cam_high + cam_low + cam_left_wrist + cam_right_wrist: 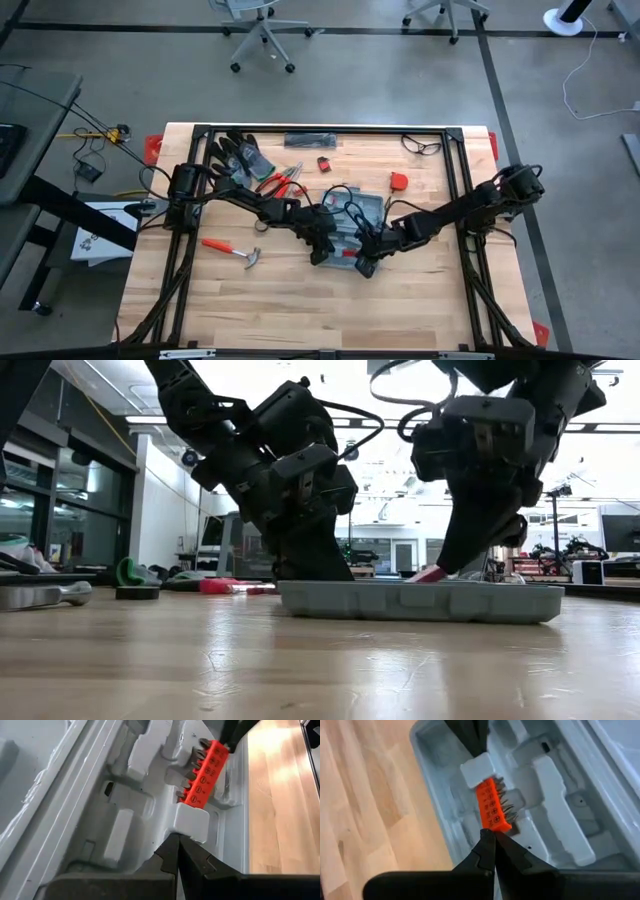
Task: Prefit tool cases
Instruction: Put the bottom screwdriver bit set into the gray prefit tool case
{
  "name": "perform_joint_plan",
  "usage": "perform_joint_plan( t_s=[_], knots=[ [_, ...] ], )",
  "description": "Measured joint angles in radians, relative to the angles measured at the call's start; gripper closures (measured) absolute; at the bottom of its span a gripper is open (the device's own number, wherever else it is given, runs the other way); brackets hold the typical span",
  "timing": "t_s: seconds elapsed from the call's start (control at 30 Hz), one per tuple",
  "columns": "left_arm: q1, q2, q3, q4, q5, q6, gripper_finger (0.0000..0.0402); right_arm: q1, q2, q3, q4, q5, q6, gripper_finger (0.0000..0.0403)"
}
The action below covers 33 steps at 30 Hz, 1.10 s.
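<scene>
The blue-grey tool case [352, 222] lies open on the table's middle, its moulded recesses facing up. An orange bit holder [204, 775] with several screwdriver bits sits tilted in one recess near the case's near edge. My left gripper [175, 840] is shut, its tips at a pale raised block [191, 820] at one end of the holder. My right gripper [489, 834] is shut too, its tips at the holder's opposite end. In the low view both grippers reach down into the case [420, 601] behind its near wall. My left gripper touches the pale block [186, 829] at the bit holder's end with its shut fingertips, slanting down from the table's left. The block stays in the case. My right gripper presses its shut fingertips on the orange holder's end [495, 823], slanting down from the table's right. The fingers lie at the holder's end, which is tipped up above the case wall.
An orange-handled hammer [232, 250] lies left of the case. Dark gloves [238, 155] and red-handled pliers [281, 182] lie at the far left. A black strip [313, 138], small red parts [399, 181] and a wire loop [422, 145] sit toward the far edge. Bare wood fills the near half.
</scene>
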State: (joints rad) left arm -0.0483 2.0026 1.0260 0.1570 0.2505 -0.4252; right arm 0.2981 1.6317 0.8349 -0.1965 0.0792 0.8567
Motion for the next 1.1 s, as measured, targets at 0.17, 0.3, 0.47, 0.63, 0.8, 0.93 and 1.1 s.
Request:
perform_joint_plan(
  t_s=[0.17,0.3,0.47,0.63,0.8,0.93,1.1],
  knots=[
    [0.000,0.000,0.000,-0.001,0.004,-0.014,0.0401,-0.009,0.007,0.000,-0.004,-0.003,0.000,0.0403],
    [0.000,0.000,0.000,-0.001,0.005,-0.018,0.0401,-0.009,0.007,0.000,-0.001,-0.029,0.000,0.0403],
    [0.002,0.000,0.000,0.012,0.005,-0.049,0.0401,0.017,0.007,0.000,0.023,-0.028,0.039,0.0403],
    [0.007,0.002,0.000,0.028,0.002,-0.037,0.0401,0.040,0.007,0.001,0.012,-0.027,0.045,0.0403],
    [0.016,0.002,0.000,0.028,0.002,-0.043,0.0401,0.019,0.006,0.001,-0.003,0.000,0.036,0.0403],
    [0.013,0.002,0.000,0.028,-0.002,-0.042,0.0401,-0.018,0.006,0.001,-0.052,0.018,0.033,0.0403],
    [0.013,0.001,0.000,0.028,-0.001,-0.043,0.0401,0.004,-0.003,0.001,-0.024,0.025,0.033,0.0403]
  ],
)
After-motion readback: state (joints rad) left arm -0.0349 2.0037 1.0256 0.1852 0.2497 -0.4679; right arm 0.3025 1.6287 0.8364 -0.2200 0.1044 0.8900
